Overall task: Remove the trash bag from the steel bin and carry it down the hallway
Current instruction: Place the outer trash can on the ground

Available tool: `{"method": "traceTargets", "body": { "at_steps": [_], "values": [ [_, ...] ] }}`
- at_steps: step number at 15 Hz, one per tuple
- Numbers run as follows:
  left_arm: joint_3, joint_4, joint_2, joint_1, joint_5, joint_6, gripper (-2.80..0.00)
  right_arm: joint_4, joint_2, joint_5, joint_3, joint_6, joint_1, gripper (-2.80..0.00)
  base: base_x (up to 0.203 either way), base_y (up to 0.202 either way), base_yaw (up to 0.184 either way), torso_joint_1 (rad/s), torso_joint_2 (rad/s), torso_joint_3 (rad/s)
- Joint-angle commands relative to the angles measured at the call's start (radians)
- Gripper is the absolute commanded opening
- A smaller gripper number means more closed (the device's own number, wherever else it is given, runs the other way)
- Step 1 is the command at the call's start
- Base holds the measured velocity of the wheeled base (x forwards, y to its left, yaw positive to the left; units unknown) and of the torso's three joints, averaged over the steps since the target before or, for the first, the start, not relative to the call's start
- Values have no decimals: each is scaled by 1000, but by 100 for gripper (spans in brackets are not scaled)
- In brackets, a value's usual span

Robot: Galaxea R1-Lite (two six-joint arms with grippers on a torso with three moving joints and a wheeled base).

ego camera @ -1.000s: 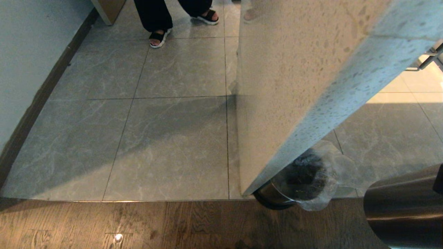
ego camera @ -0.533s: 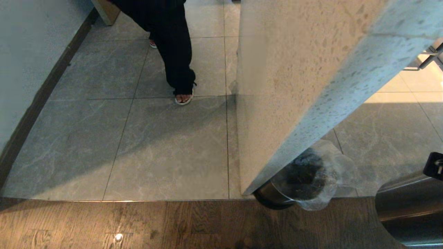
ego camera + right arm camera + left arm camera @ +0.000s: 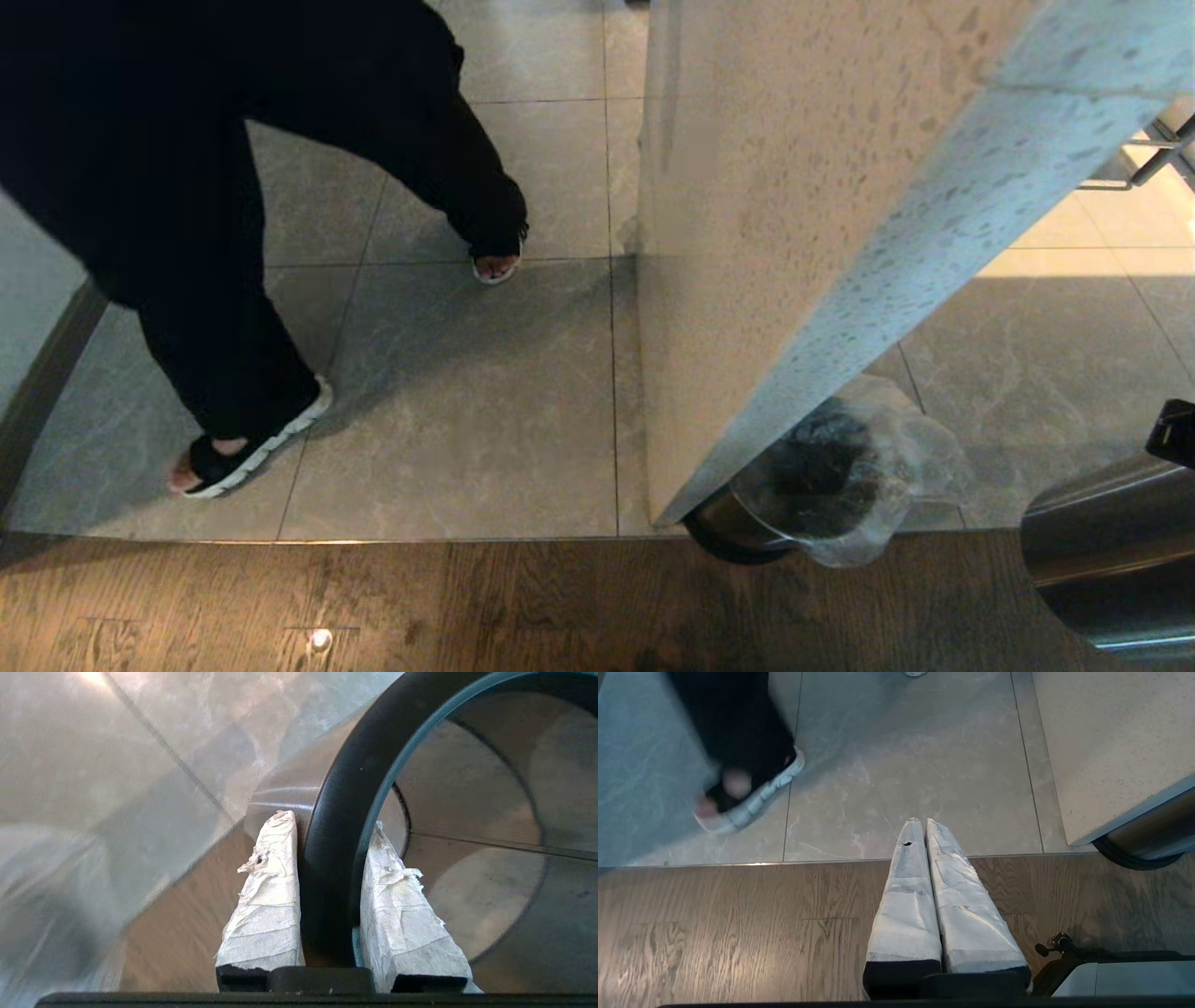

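Clamping the steel bin [image 3: 345,826] rim, right gripper [image 3: 329,826] fingers; left gripper [image 3: 923,823] fingers together.

Grey marbled floor tiles [image 3: 467,420] meet brown wood flooring [image 3: 467,607] beside a speckled beige partition [image 3: 794,187]

trash bag [image 3: 845,476] in bin [image 3: 738,532], perhaps behind pillar [image 3: 794,233]
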Motion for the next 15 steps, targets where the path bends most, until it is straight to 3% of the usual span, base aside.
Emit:
{"method": "traceTargets", "body": {
  "at_steps": [1, 6, 12, 15],
  "values": [
    [2, 0, 1, 0, 0, 0, -280, -49, 109, 23, -44, 0, -41, -280, 0, 0, 0, 0, 0, 0],
    [3, 0, 1, 0, 0, 0, -280, -160, 230, 91, -99, -3, -48, -280, 0, 0, 0, 0, 0, 0],
    [3, 0, 1, 0, 0, 0, -280, -245, 448, 192, -326, -7, -51, -280, 0, 0, 0, 0, 0, 0],
    [2, 0, 1, 0, 0, 0, -280, -278, 544, 238, -399, -52, -66, -280, 0, 0, 0, 0, 0, 0]
  ]
}}
